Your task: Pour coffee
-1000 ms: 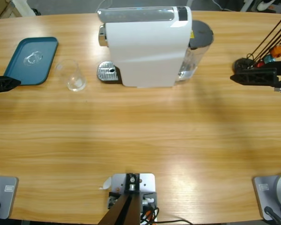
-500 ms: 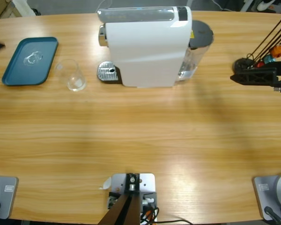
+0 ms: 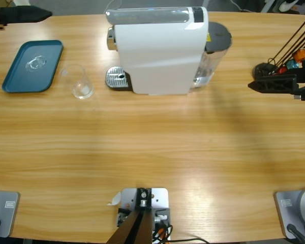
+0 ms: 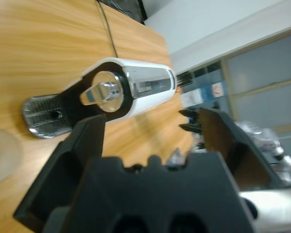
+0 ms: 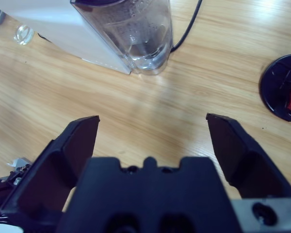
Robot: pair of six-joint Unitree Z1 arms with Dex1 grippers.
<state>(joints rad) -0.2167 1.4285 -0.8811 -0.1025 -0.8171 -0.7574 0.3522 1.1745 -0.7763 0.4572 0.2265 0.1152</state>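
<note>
Left end effector (image 4: 150, 131) spread wide, empty, aimed at white coffee machine (image 4: 136, 92). Right end effector (image 5: 153, 133) spread wide, empty, above wooden counter (image 5: 136, 111).

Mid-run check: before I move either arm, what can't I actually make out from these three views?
- Coffee in the glass: high view too small to show any liquid; left wrist view cuts it at the edge.
- Left gripper: high view crops it at the top edge.
- Capsule rack: partly hidden behind the right gripper.

right gripper (image 5: 153, 141): jaws apart, empty | water tank (image 5: 136, 31) ahead | table (image 5: 87, 97)
</note>
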